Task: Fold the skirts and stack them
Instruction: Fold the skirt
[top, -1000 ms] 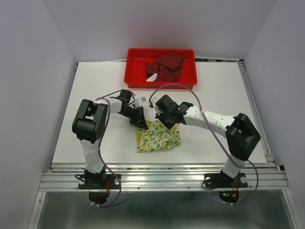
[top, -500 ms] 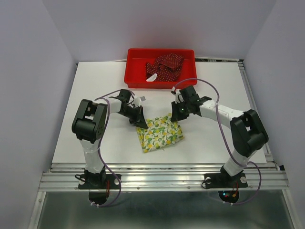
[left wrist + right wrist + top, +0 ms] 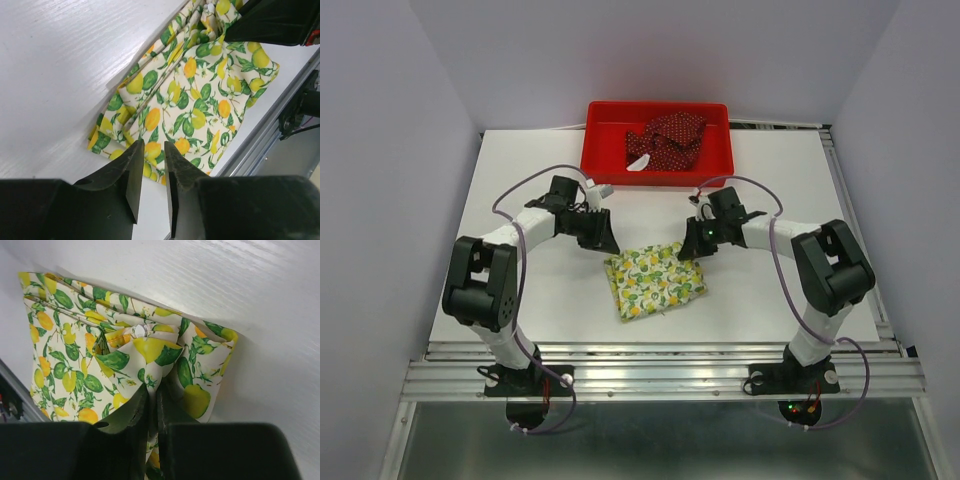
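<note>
The cream lemon skirt lies folded on the white table between my arms. My right gripper is at its far right corner and is shut on a fold of the cloth, seen close in the right wrist view. My left gripper hangs just off the skirt's far left corner. In the left wrist view its jaws stand narrowly apart and empty, above the skirt's edge. The dark red dotted skirt lies crumpled in the tray.
The red plastic tray stands at the table's far middle. The table's metal front rail runs close below the lemon skirt. White walls close in both sides.
My right gripper came down onto the skirt's far right corner. My left gripper pulled back off the left corner and its arm swung left. The skirt shifted slightly.
</note>
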Controlling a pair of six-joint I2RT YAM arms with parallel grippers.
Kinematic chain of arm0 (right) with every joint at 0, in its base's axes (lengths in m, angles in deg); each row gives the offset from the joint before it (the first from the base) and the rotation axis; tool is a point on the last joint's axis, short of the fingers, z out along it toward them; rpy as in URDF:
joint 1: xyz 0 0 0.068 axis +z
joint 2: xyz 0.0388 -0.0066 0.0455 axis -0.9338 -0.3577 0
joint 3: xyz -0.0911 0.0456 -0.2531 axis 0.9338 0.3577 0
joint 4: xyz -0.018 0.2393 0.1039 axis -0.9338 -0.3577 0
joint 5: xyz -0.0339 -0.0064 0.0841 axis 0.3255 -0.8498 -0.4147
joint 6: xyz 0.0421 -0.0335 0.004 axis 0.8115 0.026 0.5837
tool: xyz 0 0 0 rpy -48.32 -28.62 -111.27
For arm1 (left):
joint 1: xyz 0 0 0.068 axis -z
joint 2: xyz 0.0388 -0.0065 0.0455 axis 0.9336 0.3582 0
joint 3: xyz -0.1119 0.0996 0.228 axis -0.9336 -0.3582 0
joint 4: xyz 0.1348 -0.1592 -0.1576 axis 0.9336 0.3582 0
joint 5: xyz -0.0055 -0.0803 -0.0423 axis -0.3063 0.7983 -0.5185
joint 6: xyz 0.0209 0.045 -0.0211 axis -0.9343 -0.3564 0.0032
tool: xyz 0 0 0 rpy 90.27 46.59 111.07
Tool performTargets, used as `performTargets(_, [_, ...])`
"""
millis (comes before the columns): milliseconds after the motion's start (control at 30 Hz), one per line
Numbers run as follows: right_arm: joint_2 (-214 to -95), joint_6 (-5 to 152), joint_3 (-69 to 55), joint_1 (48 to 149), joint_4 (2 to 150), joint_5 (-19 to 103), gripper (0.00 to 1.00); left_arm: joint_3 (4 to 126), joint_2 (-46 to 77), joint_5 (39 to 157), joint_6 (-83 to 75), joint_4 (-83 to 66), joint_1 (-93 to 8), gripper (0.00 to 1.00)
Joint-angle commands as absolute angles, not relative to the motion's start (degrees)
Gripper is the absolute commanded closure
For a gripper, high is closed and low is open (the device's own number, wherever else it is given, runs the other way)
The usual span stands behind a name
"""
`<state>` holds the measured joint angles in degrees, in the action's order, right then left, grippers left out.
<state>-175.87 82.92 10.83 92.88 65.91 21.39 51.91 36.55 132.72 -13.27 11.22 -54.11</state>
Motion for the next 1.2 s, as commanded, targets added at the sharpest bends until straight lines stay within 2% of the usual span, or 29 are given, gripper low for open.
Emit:
performTargets(0, [-176.6, 85.2, 11.7, 93.1, 72.3, 13.2, 0.94, 51.6, 34.4, 131.4, -15.4, 12.3, -54.2, 0.64])
performTargets(33, [-175.7, 85.6, 12.3, 93.1, 73.0, 13.0, 0.93, 51.8, 34.3, 130.8, -17.2, 11.8, -54.2, 0.56])
performTargets(100, [-174.6, 85.2, 13.8, 93.1, 74.4, 13.0, 0.92, 53.3, 34.5, 128.8, -18.8, 11.5, -54.1, 0.49])
performTargets(167, [-173.7, 85.1, 14.1, 93.1, 74.5, 13.0, 0.91, 55.3, 35.9, 127.6, -22.5, 11.7, -53.7, 0.45])
performTargets(300, [-173.6, 84.9, 14.7, 93.1, 74.6, 13.4, 0.93, 59.2, 39.0, 124.8, -30.9, 13.7, -51.9, 0.43])
performTargets(667, [-174.1, 85.1, 13.9, 92.6, 74.4, 13.0, 0.95, 69.1, 46.2, 127.0, -45.8, 21.7, -45.9, 0.53])
performTargets(1000, [-174.2, 85.1, 14.2, 92.1, 74.4, 13.2, 0.95, 67.4, 49.6, 127.1, -47.3, 23.5, -44.7, 0.56])
performTargets(1100, [-174.3, 85.2, 14.1, 92.1, 74.4, 13.3, 0.95, 67.0, 49.6, 127.0, -47.4, 23.8, -44.6, 0.65])
performTargets(1167, [-174.4, 85.5, 14.1, 92.1, 74.4, 13.4, 0.95, 66.6, 49.1, 126.9, -47.7, 24.2, -44.7, 0.77])
